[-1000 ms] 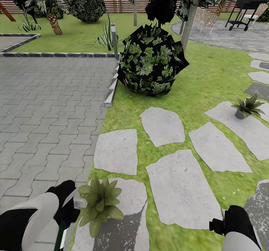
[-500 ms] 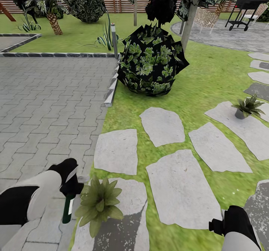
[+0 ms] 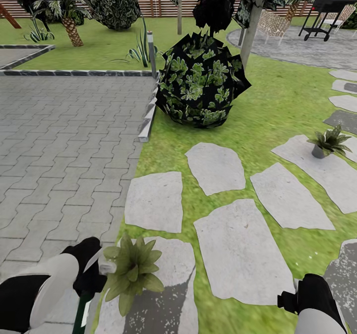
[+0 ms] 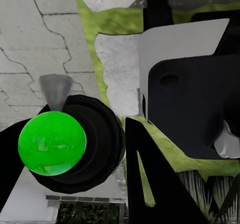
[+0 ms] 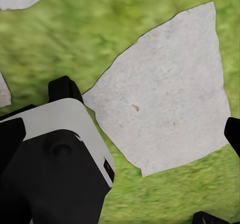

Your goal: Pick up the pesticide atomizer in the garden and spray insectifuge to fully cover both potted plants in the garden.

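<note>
In the head view we see the left gripper (image 3: 94, 274) closed around the pesticide atomizer (image 3: 82, 310), whose dark green body hangs below the hand while its pale trigger head (image 3: 106, 267) points at the near potted plant (image 3: 133, 269). That plant sits on a grey stepping stone (image 3: 163, 294), just beside the nozzle. In the left wrist view the bottle's green top (image 4: 51, 143) faces the camera; finger contact is not clearly resolved there. The second potted plant (image 3: 327, 143) stands on another stone (image 3: 322, 170), well apart on the right. The right gripper (image 5: 215, 174) hangs over grass and a stone with its fingers spread and nothing between them.
</note>
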Robot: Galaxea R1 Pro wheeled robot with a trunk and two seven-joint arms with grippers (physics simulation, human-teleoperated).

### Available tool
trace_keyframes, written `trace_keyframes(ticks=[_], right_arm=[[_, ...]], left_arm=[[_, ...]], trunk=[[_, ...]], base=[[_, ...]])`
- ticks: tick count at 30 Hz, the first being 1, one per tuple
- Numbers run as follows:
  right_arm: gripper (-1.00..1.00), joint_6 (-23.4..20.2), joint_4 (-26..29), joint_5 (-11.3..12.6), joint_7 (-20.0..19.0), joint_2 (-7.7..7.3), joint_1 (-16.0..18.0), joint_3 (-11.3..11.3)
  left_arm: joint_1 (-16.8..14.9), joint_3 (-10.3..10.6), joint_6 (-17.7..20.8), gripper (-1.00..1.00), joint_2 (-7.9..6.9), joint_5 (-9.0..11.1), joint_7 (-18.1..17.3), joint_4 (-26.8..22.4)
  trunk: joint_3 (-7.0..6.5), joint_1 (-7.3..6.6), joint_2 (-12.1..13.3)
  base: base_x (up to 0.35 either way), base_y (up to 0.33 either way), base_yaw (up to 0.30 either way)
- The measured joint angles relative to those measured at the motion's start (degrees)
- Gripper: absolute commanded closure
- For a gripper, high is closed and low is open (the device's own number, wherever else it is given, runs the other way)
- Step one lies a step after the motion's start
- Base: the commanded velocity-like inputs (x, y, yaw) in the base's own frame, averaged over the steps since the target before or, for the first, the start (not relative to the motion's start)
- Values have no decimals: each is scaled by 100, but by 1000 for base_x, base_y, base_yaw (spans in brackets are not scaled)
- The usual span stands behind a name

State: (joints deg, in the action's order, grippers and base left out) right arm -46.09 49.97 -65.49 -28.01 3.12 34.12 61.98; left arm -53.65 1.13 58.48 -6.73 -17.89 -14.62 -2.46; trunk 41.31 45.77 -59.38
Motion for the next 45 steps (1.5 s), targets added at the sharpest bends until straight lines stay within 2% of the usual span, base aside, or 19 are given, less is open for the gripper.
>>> trace_keyframes(ticks=[5,16,21,26,30,34,40,45], right_arm=[[-100,-1,1,1,-1,-2,-1,-1],[-100,0,0,-2,0,-1,0,-1],[-100,0,0,-1,0,-1,0,1],[-100,0,0,-2,0,-1,0,-5],[-100,0,-1,-2,0,-1,0,-4],[-100,0,0,-1,0,-1,0,-5],[-100,0,0,-3,1,-1,0,-4],[-100,0,0,-2,0,-1,0,-5]], left_arm=[[324,-1,-13,100,1,-5,-6,1],[361,-10,-12,100,-3,1,1,-5],[233,3,-4,100,-6,-9,0,7],[-208,11,5,100,-10,-12,-2,7],[-269,-2,6,100,-9,-9,-4,8],[-207,4,4,100,-3,-17,0,3],[171,5,-11,100,0,-19,-3,-1],[244,5,-16,100,-2,-18,0,-4]], trunk=[[-10,0,0],[-25,0,0],[16,0,0],[61,0,0],[74,0,0],[76,0,0],[110,0,0],[130,0,0]], base=[[0,0,-127],[0,0,-81],[0,0,0],[0,0,0],[0,0,0],[0,0,0],[0,0,37],[0,0,30]])
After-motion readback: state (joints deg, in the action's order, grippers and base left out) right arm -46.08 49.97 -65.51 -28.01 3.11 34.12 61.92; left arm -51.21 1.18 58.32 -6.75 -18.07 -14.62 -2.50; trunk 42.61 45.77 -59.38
